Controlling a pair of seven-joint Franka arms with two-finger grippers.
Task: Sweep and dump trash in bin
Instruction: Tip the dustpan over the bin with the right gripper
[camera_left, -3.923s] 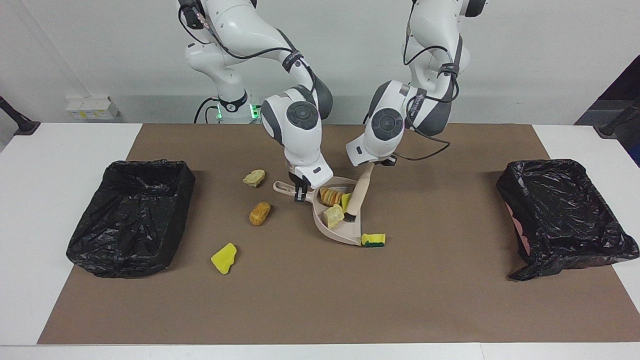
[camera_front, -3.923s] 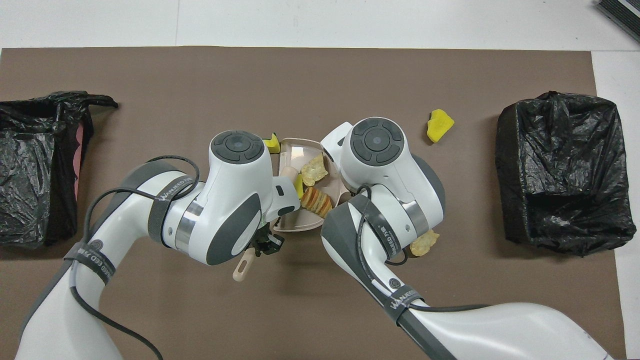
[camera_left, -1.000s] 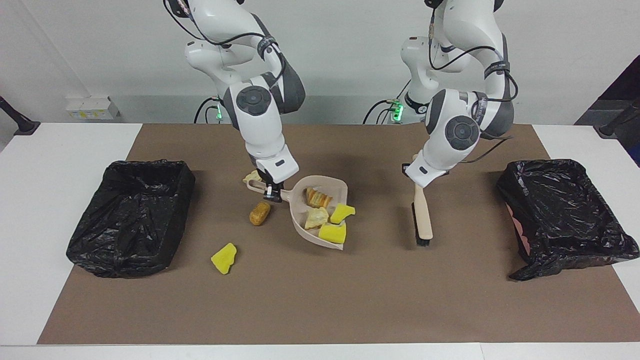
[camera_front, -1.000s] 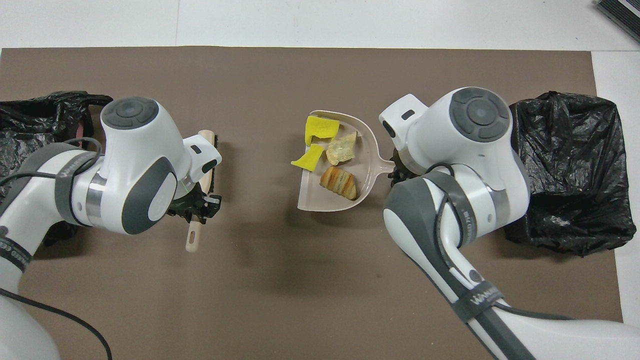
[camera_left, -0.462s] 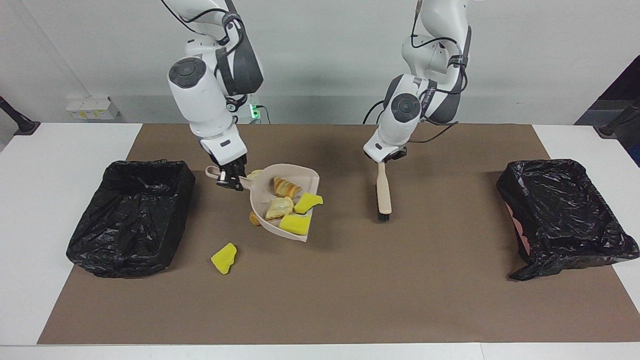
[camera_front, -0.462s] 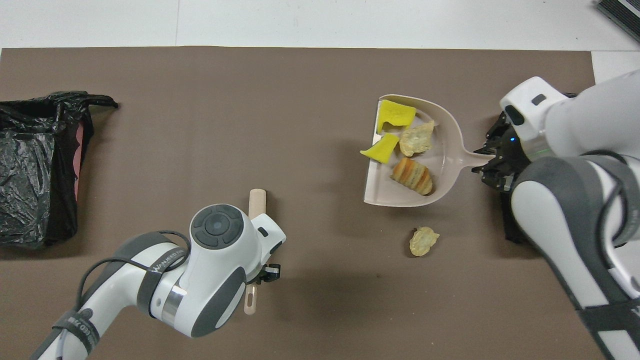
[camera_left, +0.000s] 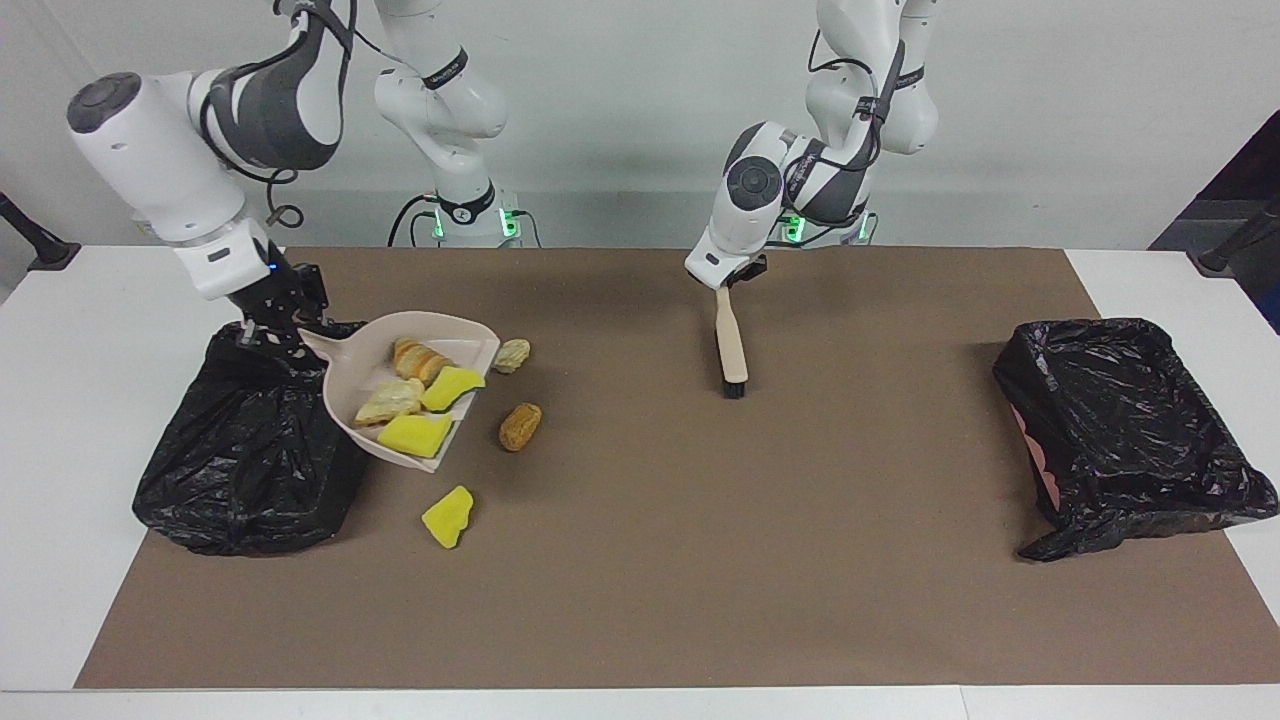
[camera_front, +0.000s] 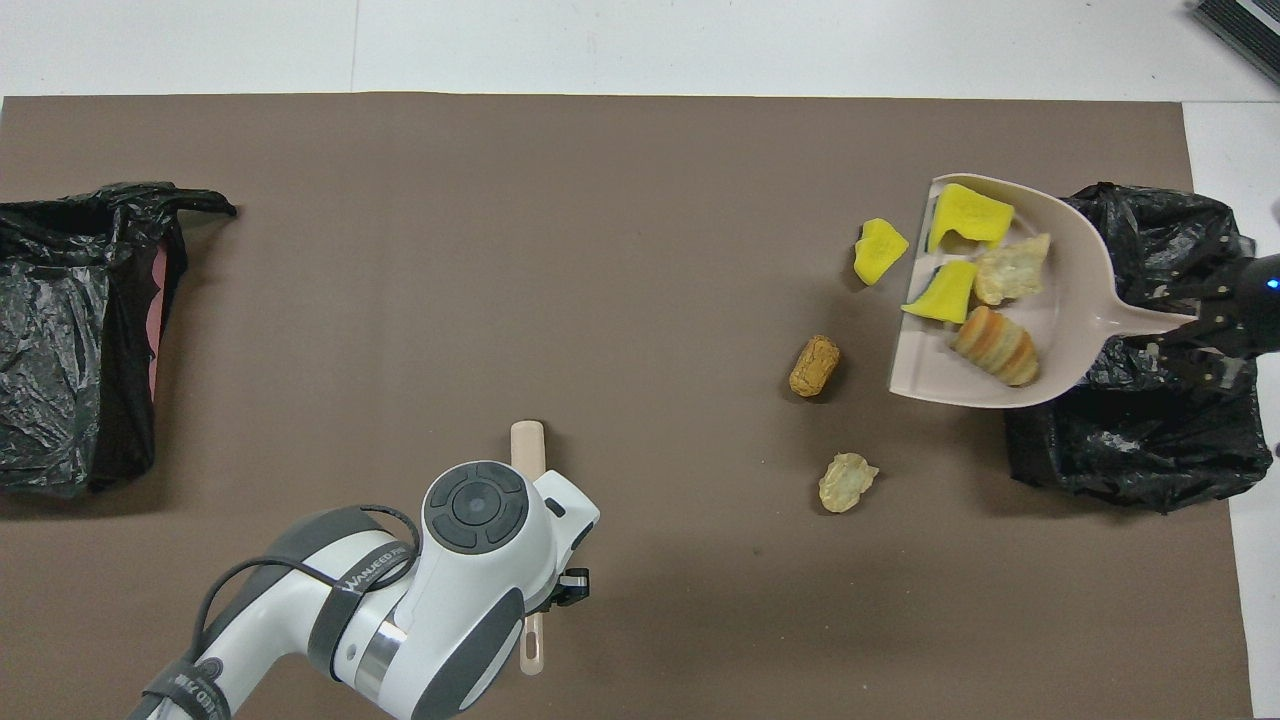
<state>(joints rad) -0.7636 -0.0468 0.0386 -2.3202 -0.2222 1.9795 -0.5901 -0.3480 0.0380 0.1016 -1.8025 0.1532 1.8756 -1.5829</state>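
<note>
Right gripper (camera_left: 268, 333) jaws pinching dustpan (camera_left: 352, 398) handle over bin (camera_left: 240, 470), four trash scraps (camera_left: 415, 434) aboard, three on desk (camera_left: 700, 560), left gripper (camera_left: 729, 281) mostly hidden, brush (camera_left: 731, 345) sticking out beneath, jaws' grip unreadable.

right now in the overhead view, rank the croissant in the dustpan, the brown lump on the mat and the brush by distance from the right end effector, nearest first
1. Croissant, in the dustpan that the right end effector holds over the bin.
2. Brown lump, on the mat beside the dustpan's open edge.
3. Brush, held by the left end effector, toward the left arm's end.
</note>
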